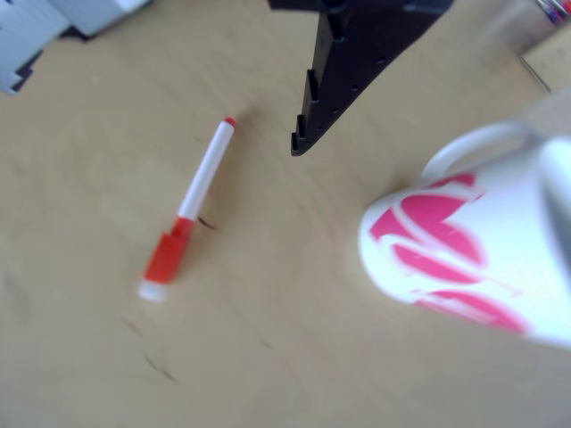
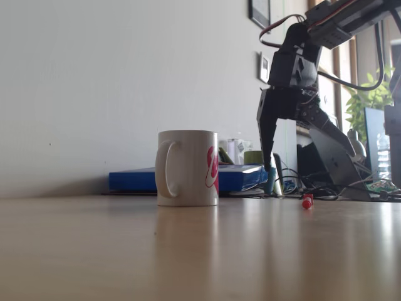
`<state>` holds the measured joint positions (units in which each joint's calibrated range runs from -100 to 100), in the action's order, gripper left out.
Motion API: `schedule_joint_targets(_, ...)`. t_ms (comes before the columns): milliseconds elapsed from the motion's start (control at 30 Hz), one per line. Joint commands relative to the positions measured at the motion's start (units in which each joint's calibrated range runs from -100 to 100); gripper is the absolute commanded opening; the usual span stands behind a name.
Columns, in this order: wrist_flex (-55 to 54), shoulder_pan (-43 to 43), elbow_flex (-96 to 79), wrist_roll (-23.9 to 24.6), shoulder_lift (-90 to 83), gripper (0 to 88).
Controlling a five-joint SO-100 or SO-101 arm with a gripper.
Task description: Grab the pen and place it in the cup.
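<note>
The pen lay flat on the bare wood of the tabletop, untouched. In the other view it slanted from its small red tip at the upper right down to the red cap with a white end at the lower left. In the fixed view it showed as a small red end low on the tabletop, to the right of the cup and near the foot of the arm.

The cup stood upright on the tabletop, well apart from the pen. In the other view it sat toward the right edge of the picture, its pink swirls facing the camera and its handle at the top. In the fixed view the cup had its handle to the left and a strip of pink on its right side.

The pincer hung above the pen, holding nothing. In the fixed view the pincer pointed down with its two black fingers spread apart, clear of the wood.

Behind the cup a blue book lay flat near the far edge of the tabletop, before a pale wall. A green plant stood at the right.
</note>
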<state>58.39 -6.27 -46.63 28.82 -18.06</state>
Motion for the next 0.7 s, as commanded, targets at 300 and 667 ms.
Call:
schedule_joint_targets(300, 0.23, -2.36, 7.93, 3.97, 9.60, 58.0)
schedule_joint_targets(667, -0.71, -4.45, 14.63, 4.55, 25.62, 57.8)
